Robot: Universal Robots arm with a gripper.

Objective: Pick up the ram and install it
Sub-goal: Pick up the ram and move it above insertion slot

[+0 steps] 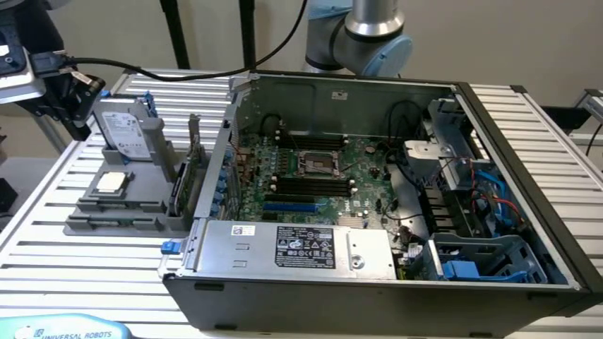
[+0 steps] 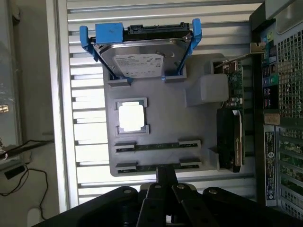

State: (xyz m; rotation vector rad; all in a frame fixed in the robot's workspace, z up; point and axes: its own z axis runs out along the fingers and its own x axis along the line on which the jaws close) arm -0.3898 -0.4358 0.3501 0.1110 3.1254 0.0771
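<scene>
Presently the arm [image 1: 372, 35] rises behind the open computer case [image 1: 377, 300], and its wrist hangs at the exterior view's left, above the grey tray [image 2: 163, 116]. The exterior view shows the motherboard [image 1: 320, 176] inside the case; the wrist view looks straight down on the tray's slots. The ram [image 2: 156, 144] stands on edge there, with a second stick [image 2: 144, 165] parallel beside it, and their long axes point toward the case. The gripper [image 2: 165, 172] hovers over the second stick, fingers pressed together, holding nothing.
</scene>
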